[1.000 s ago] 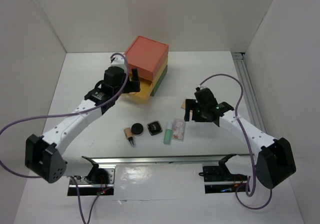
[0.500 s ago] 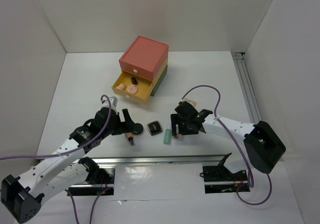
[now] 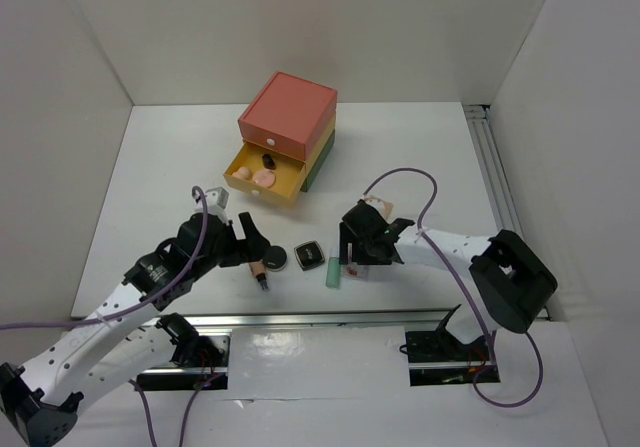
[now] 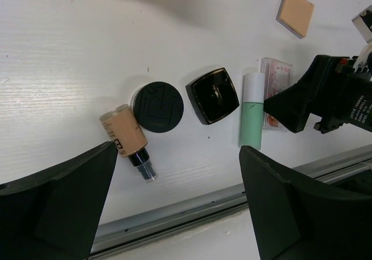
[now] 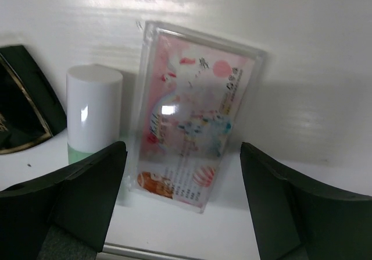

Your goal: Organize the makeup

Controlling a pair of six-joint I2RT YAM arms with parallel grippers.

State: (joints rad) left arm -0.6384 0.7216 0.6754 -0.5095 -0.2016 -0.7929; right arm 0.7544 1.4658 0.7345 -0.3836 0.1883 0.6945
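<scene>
swung the left gripper (image 4: 174, 213) off the drawer box (image 3: 290, 117) and down to the row of makeup near the front of the table (image 3: 430, 157); brought the right gripper (image 5: 183, 213) low over the pink sachet (image 5: 195, 117). held both pairs of fingers spread wide, gripping nothing. hung the left one above the tan bottle (image 4: 123, 132) and the round compact (image 4: 158, 106), lying just beside each other, probably to straddle one of them for a pick. framed the sachet between the right fingers, flat on the table and just beside the mint tube (image 5: 93, 111), likely so as to close across its width. left the square compact (image 4: 212, 95) between round compact and tube, and a beige sponge (image 4: 294, 11) well apart, beyond the right gripper. left the yellow drawer (image 3: 240, 180) pulled out, seemingly ready to receive more; found in it two pinkish round pieces (image 3: 262, 177) and a small dark item (image 3: 268, 160), too small to name. left the red drawer (image 3: 280, 137) above it shut
</scene>
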